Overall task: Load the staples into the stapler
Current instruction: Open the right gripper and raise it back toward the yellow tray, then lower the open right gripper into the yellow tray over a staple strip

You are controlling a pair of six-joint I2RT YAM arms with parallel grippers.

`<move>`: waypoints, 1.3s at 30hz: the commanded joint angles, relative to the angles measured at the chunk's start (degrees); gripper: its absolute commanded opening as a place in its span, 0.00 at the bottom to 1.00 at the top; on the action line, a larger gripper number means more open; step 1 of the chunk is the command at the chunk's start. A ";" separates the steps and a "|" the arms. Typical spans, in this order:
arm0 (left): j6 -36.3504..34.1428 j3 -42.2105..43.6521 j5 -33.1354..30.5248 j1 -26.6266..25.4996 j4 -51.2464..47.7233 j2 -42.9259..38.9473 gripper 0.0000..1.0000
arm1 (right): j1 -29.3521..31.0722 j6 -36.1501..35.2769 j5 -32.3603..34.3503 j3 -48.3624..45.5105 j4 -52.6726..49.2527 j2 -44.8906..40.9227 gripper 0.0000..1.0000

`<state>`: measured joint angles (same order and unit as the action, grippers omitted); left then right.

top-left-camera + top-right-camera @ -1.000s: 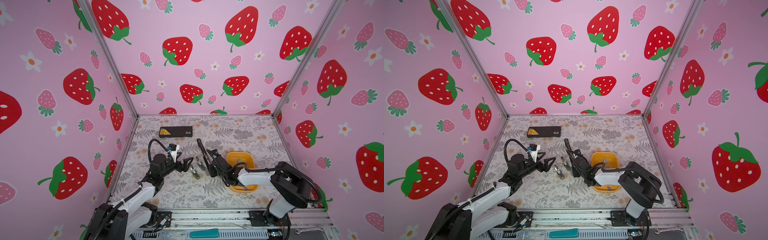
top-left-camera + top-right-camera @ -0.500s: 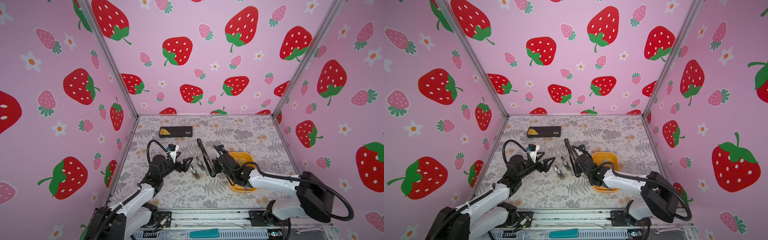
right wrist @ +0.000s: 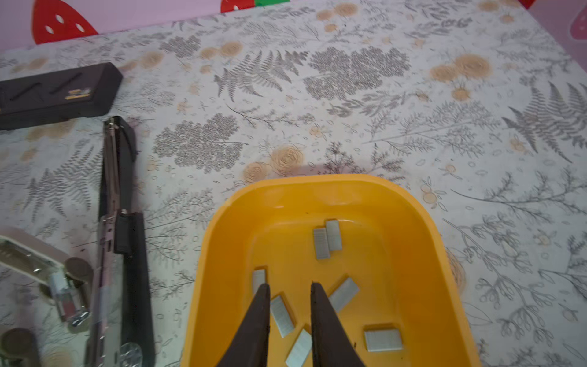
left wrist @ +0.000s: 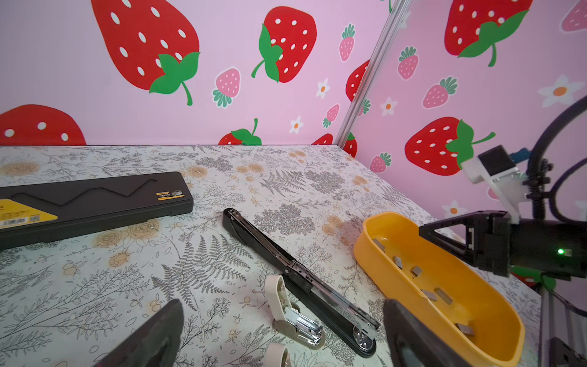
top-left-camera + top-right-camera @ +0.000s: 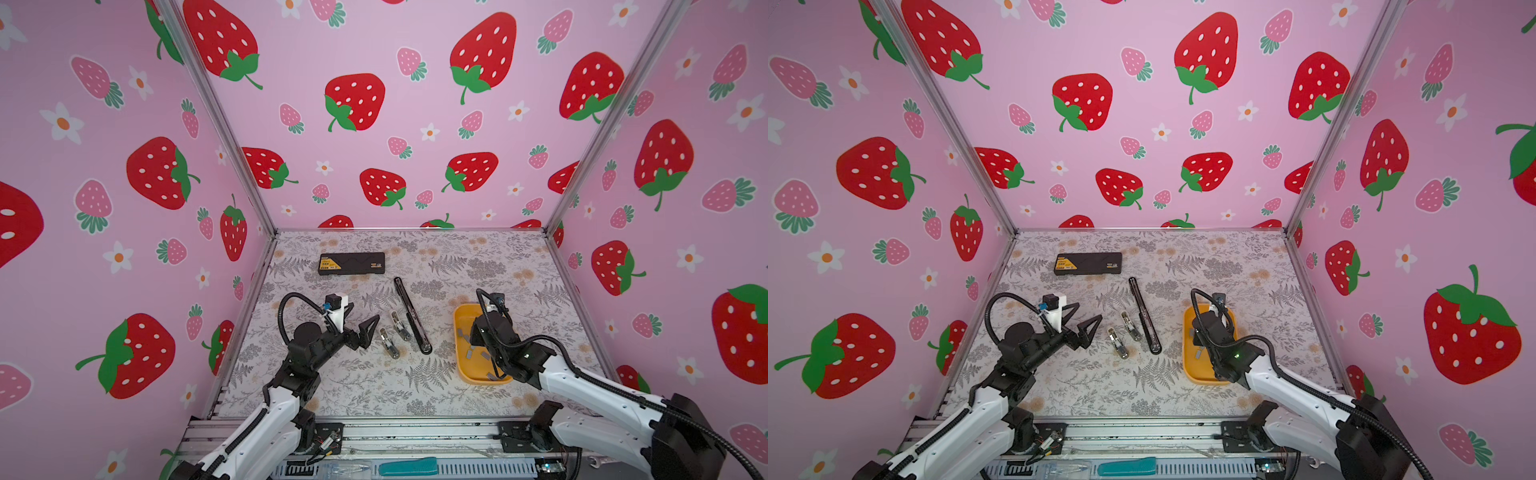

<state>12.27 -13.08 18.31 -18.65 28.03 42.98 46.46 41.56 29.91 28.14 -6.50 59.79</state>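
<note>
The right gripper [image 3: 289, 286] had left the long black stapler [image 5: 411, 316] for the yellow plastic tray [image 3: 222, 238], jaws narrow and empty over the flat grey metal staples [image 3: 322, 243] inside, so a pickup seemed next. The left gripper [image 5: 365, 311] stayed wide open.

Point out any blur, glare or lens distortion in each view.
Right wrist view: black stapler and white stapler smeared, staples in the tray crisper. Left wrist view: sharp, except the left gripper's near fingers. Both top views: even light, walls splayed by the wide lens.
</note>
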 commanded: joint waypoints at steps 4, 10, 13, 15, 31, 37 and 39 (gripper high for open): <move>-0.40 1.32 -3.51 -0.21 0.74 -1.42 0.99 | -2.89 4.76 -4.96 -2.19 0.71 5.40 0.26; -0.94 1.12 -3.47 -0.19 1.59 0.07 0.99 | -4.42 5.89 -6.38 -0.74 1.93 13.45 0.29; -1.04 1.08 -3.64 -0.18 2.24 0.83 0.99 | -5.38 6.77 -5.93 -0.42 2.11 15.80 0.30; -1.15 1.00 -3.72 -0.23 2.51 1.30 0.99 | -5.84 7.21 -5.85 -0.46 2.13 16.76 0.30; -1.51 0.56 -4.22 -0.23 2.46 1.93 0.99 | -7.10 5.50 -8.64 1.08 5.98 21.26 0.35; -1.68 0.55 -4.37 -0.20 2.44 1.51 0.99 | -7.25 5.29 -8.26 1.40 6.50 22.92 0.36; -1.64 0.60 -4.37 -0.20 2.47 1.71 0.99 | -7.26 5.42 -7.55 1.41 6.16 23.23 0.36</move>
<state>11.64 -12.23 14.61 -18.65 28.97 45.12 39.57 46.44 22.50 29.17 1.56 81.47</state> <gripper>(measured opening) 0.990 0.359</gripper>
